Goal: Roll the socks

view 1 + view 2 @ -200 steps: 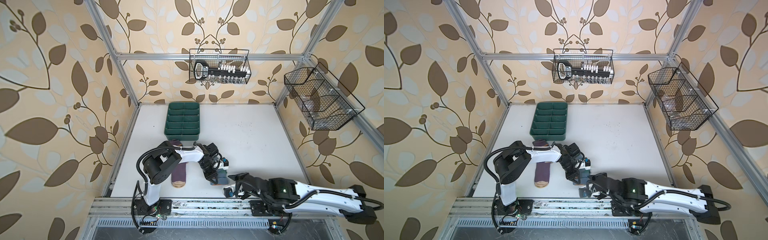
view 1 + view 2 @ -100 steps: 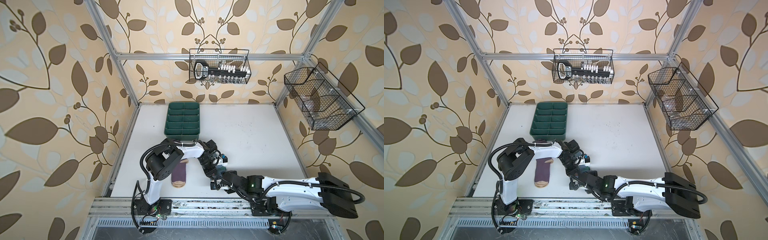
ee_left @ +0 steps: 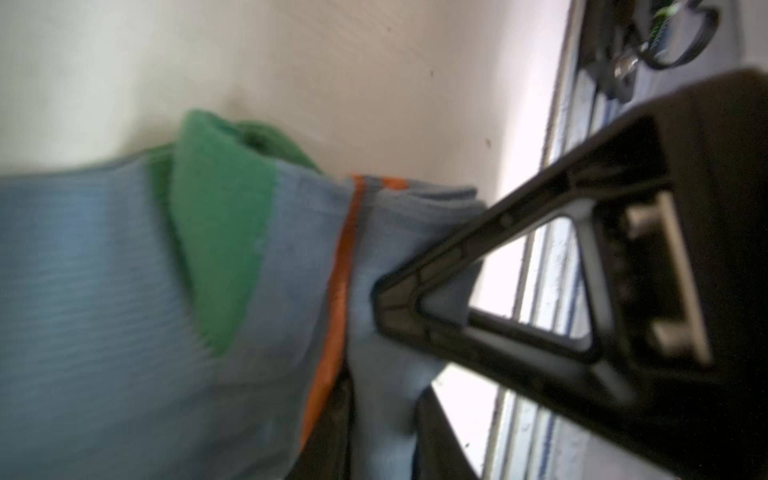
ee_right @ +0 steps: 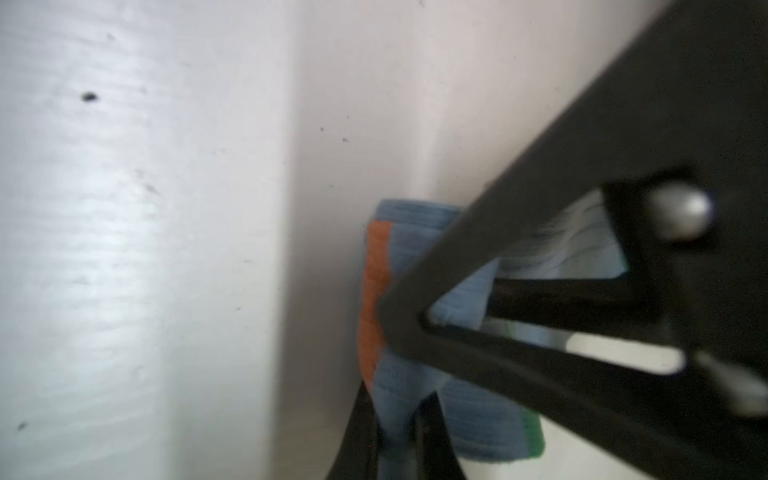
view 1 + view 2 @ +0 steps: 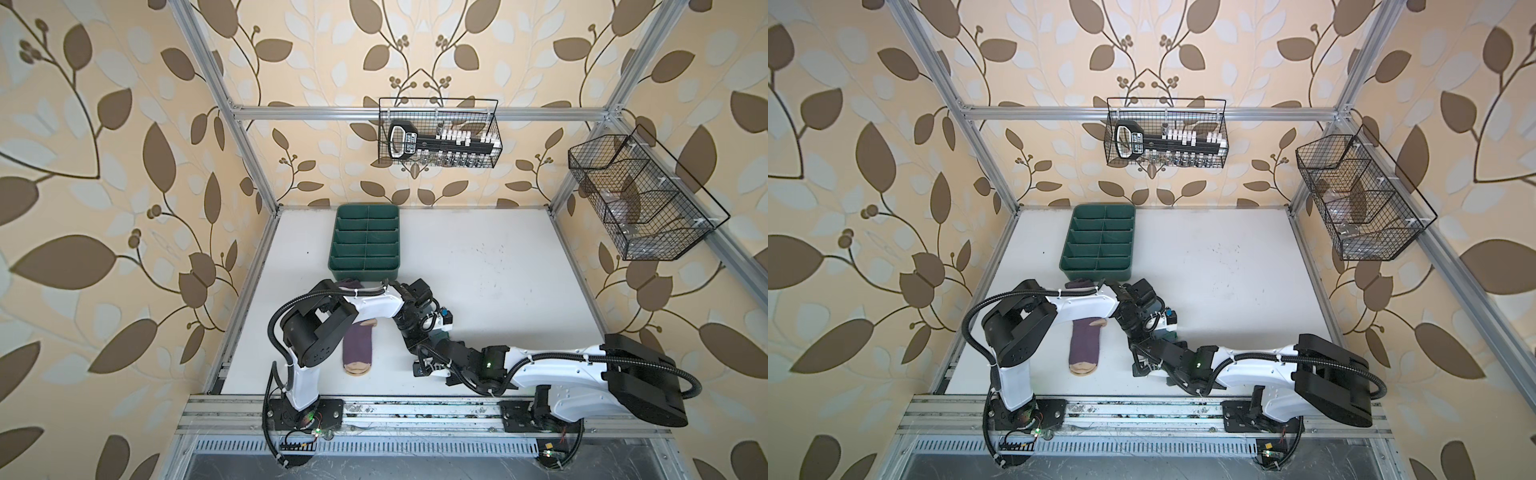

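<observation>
While right claw [image 4: 386, 361] pinches one grey-blue sock [image 4: 469, 419], one purple sock [image 5: 357, 343], left claw [image 3: 357, 349] unclear

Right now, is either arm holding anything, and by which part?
The right tool is shut on the grey-blue sock, pinching it beside its orange band. The left tool straddles the same end, but whether it grips cannot be told.

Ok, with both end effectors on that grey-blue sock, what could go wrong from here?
1. The left end effector and right end effector meet on the grey-blue sock close together near its orange stripe. Opposing pulls could stretch or bunch it, and the fingers might collide.
2. The purple sock lies flat, partly under the left arm and apart from the other sock. The arm could drag it, or the grey-blue sock may get rolled alone.
</observation>
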`<state>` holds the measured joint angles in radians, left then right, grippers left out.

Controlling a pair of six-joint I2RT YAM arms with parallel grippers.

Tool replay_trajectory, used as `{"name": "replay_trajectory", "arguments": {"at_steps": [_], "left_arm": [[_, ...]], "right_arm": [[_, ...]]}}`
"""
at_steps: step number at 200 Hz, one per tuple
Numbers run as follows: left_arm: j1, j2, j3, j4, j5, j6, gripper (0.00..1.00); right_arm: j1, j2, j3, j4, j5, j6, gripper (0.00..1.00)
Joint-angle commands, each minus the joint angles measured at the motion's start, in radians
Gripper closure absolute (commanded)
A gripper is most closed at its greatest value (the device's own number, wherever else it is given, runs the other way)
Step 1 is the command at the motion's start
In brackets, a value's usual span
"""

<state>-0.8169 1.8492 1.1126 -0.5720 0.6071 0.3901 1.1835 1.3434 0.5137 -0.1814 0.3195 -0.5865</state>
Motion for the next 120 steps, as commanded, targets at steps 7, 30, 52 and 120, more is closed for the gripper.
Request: {"name": "replay_trajectory", "arguments": {"at_steps": [7,30,52,120], "left_arm": [[0.031,-0.212,-0.024,0.097,-0.245,-0.044,0.67],[0.046,-0.4,-0.083,0.201,-0.512,-0.076,0.6],[0.051,-0.628,-0.166,0.283,-0.754,-0.069,0.47],[0.052,-1.065,-0.256,0.035,-0.593,-0.049,0.31]], "right_arm": [[-0.015,-0.008,0.027,-0.164,-0.12,0.026,1.0],[-0.04,0.01,0.089,-0.239,-0.143,0.054,1.0],[-0.065,0.07,0.189,-0.35,-0.198,0.087,1.0],[-0.194,0.338,0.442,-0.521,-0.443,0.208,1.0]]}}
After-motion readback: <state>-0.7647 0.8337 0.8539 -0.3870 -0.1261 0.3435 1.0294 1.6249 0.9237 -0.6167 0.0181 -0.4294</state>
